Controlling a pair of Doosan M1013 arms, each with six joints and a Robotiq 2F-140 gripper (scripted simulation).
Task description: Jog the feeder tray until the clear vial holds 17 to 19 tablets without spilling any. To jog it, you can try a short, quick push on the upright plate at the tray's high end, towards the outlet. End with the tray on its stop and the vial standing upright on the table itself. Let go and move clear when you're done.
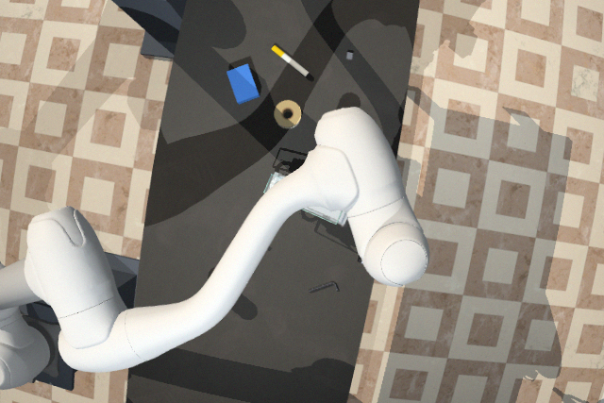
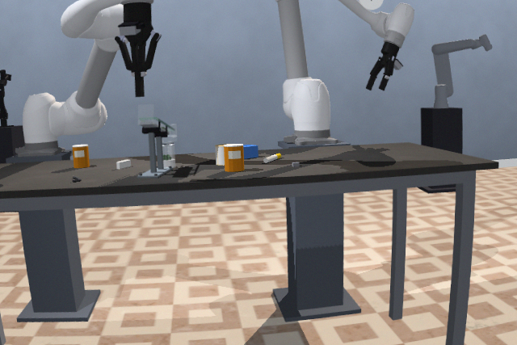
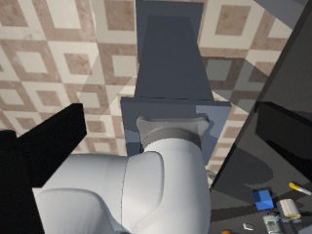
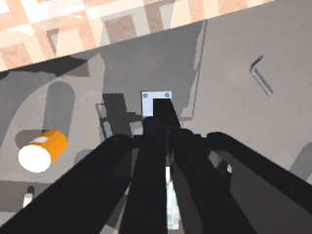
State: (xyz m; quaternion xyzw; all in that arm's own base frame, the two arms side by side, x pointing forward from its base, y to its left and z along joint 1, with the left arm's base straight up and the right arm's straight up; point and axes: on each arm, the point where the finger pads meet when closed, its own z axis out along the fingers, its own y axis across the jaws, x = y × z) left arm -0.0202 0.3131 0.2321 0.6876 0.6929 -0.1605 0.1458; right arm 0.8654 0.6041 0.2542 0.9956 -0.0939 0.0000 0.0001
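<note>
The clear feeder tray sits on a stand with grey posts; its upright end plate rises at the high end. The clear vial stands upright behind the posts under the low end, with green tablets low inside. Their number cannot be told. My right gripper is shut and empty, pointing down a little above the upright plate in the exterior view. My left gripper is open and empty, high and far from the tray. The right arm hides much of the tray in the top view.
Orange bottles stand on both sides of the stand. A tape roll, blue box, marker and small grey block lie beyond it. A hex key and white block lie on the other side.
</note>
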